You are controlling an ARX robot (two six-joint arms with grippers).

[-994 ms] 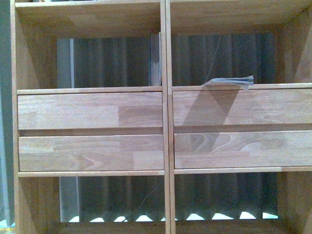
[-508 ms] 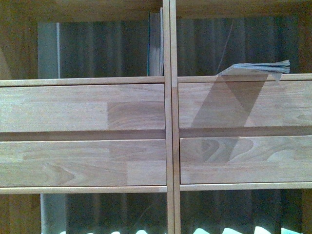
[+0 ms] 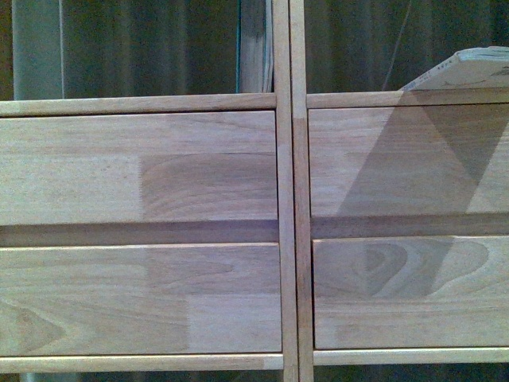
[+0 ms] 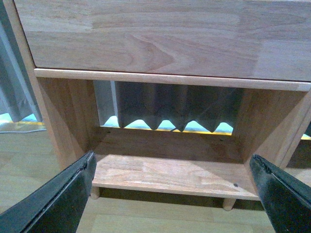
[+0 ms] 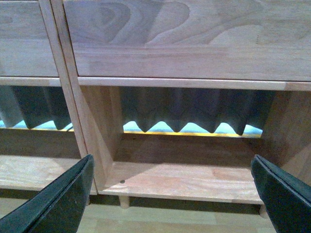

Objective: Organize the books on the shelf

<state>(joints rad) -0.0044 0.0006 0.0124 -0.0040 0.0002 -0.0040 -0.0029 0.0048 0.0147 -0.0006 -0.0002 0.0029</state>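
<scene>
The light wooden shelf fills the front view with its four drawer fronts. An upright book with a teal edge stands against the centre divider in the upper left compartment. A thin pale book lies tilted on the upper right board, cut off by the frame edge. No gripper shows in the front view. In the left wrist view, my left gripper is open and empty before the shelf's bottom left compartment. In the right wrist view, my right gripper is open and empty before the bottom right compartment.
A dark pleated curtain hangs behind the open-backed shelf. Short peg legs hold the shelf above a pale wooden floor. A grey curtain hangs to one side of the shelf.
The front view has closed in on the shelf. The drawer fronts have grown larger and both books have slid towards the top of the frame, the lying one partly out at the right.
</scene>
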